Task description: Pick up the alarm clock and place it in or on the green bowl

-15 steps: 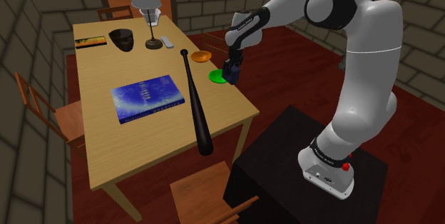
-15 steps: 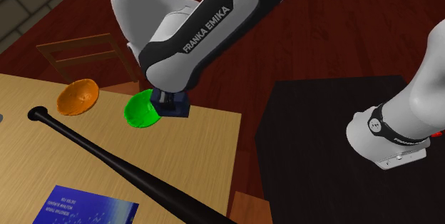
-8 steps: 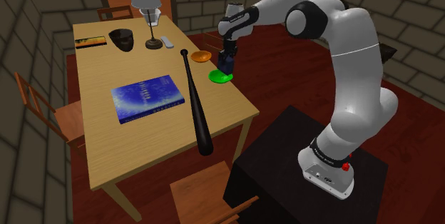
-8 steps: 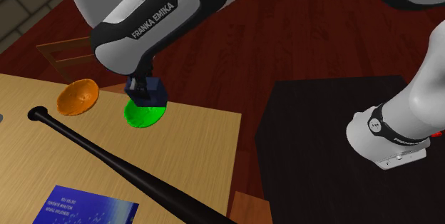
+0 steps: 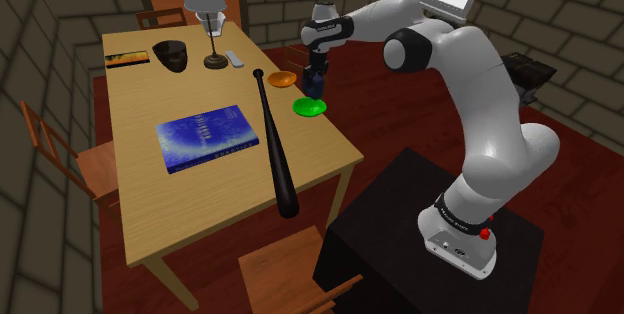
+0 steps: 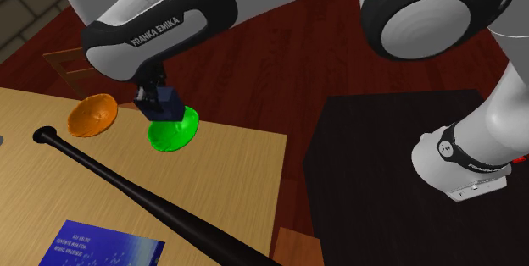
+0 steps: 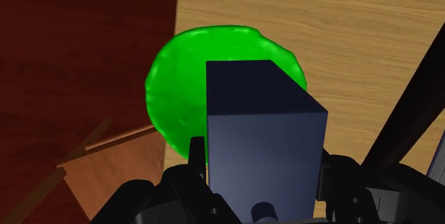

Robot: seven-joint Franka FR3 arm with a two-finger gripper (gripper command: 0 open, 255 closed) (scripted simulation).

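Gripper (image 7: pixel 258 160) is clamped on one dark blue, box-shaped alarm clock (image 7: pixel 260 115), holding it over the one green bowl (image 7: pixel 178 80). Across the table (image 5: pixel 150 202) in the shoulder view, left to right: one blue book (image 5: pixel 207 137), one black bat (image 5: pixel 273 142), one orange bowl (image 5: pixel 282 79), then the green bowl beside the table's edge, clock just above it

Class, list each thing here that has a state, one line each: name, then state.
gripper: shut on the alarm clock.
alarm clock: clasped between the fingers, held above the green bowl.
green bowl: upright on the table, empty.
orange bowl: upright, empty.
baseball bat: lying flat on the table.
book: closed, lying flat.
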